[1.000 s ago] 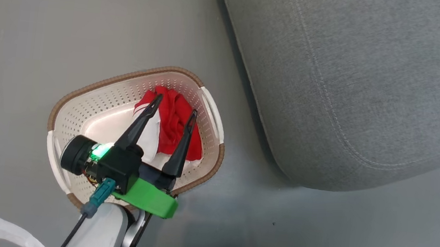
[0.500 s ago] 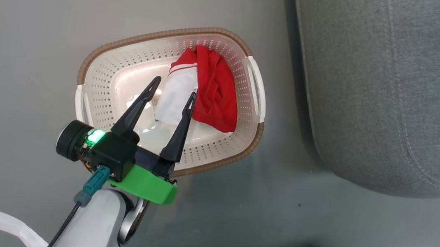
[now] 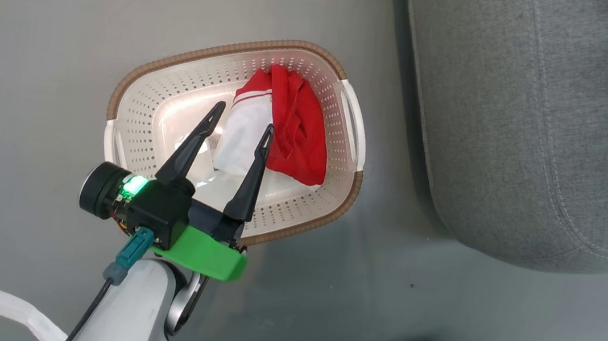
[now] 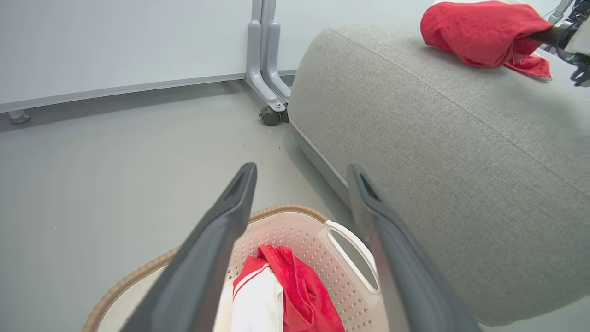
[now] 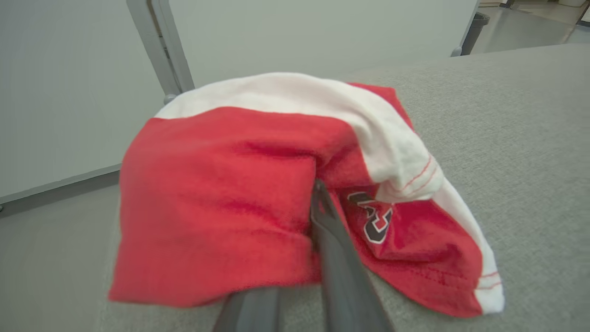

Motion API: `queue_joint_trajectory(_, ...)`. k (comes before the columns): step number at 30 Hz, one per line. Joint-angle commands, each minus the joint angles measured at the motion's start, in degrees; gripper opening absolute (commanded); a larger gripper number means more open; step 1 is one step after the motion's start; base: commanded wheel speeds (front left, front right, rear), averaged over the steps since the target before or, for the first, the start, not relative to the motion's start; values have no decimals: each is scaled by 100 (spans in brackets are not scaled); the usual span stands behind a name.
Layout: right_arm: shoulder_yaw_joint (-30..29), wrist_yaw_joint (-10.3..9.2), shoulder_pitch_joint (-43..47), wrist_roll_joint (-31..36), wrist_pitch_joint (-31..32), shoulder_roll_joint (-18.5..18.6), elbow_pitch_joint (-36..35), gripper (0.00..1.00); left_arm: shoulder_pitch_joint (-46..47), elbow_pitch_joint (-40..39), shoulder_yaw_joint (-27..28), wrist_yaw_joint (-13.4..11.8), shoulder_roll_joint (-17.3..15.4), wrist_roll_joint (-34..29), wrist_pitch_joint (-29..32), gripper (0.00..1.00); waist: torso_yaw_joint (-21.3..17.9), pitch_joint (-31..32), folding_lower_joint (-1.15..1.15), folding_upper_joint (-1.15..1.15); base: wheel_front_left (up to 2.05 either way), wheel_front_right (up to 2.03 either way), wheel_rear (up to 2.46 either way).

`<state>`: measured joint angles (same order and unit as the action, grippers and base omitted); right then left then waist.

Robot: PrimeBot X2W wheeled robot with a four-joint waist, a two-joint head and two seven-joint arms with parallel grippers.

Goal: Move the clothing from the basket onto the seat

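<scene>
Two garments, half delivered: the emblem garment (image 5: 239,198) lies on the seat (image 5: 516,138), pinched between my right fingers (image 5: 340,263), while the second garment (image 3: 291,129) waits in the basket (image 3: 220,51) beneath my left fingers (image 3: 192,143), spread as before though my head has turned, so one transfer remains.

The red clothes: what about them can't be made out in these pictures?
- Seat garment, on the seat: its dark emblem is partly folded under in the right wrist view, so it is unreadable.
- Right gripper: its fingertips are buried in that garment's folds, and the nearer finger is blurred.
- Basket garment, in the basket: a left gripper finger crosses its white panel in the head view. The left wrist view's bottom edge cuts it off.
</scene>
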<state>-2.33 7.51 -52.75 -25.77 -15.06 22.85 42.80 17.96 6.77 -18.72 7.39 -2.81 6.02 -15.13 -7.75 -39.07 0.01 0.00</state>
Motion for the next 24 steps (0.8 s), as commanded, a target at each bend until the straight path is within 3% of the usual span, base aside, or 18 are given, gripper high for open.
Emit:
queue_joint_trajectory(1, -11, -4, 72, -144, -17, -10, 108, 100, -25, -14, 9, 15, -18, 20, -2, 100, -71, 131, -1, 0, 0, 0, 0)
queue_joint_trajectory(13, 283, -4, 948, -416, -17, 222, -127, 100, -410, 135, -35, 15, -19, 315, -2, 100, -224, 1294, -1, 0, 0, 0, 0)
queue_joint_trajectory(24, -13, -4, 2192, -231, -17, 181, -1754, 100, -1089, 5, 172, -142, -18, 793, -2, 100, -234, 2687, -1, 0, 0, 0, 0)
